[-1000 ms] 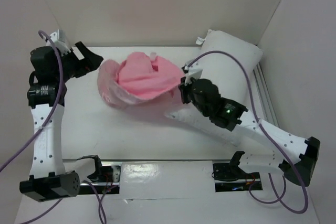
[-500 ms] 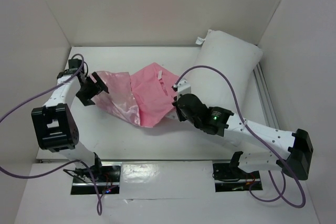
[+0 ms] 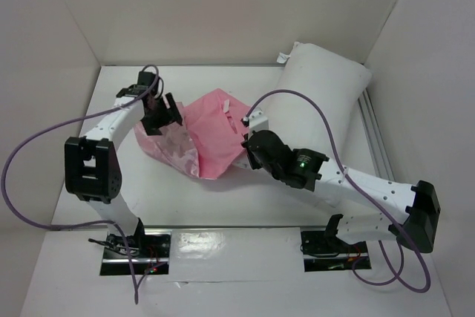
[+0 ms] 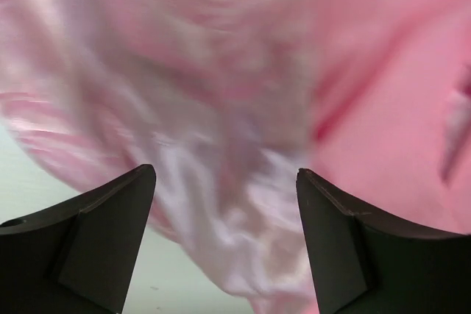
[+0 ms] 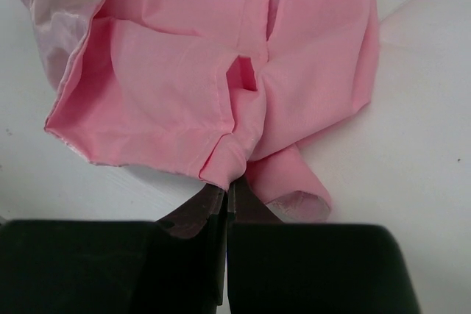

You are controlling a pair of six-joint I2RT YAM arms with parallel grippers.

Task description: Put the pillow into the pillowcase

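1 grip only: right gripper (image 5: 224,185) pinches pillowcase (image 3: 214,122) edge; left gripper (image 4: 224,174) spread wide over it.

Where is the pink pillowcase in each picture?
Top external: the pillowcase is in the centre, left of the white pillow.
Left wrist: the pillowcase fills nearly the whole picture.
Right wrist: the pillowcase fills the upper half, a fold pinched by the right gripper.
Shared landmark: its shiny pale side.
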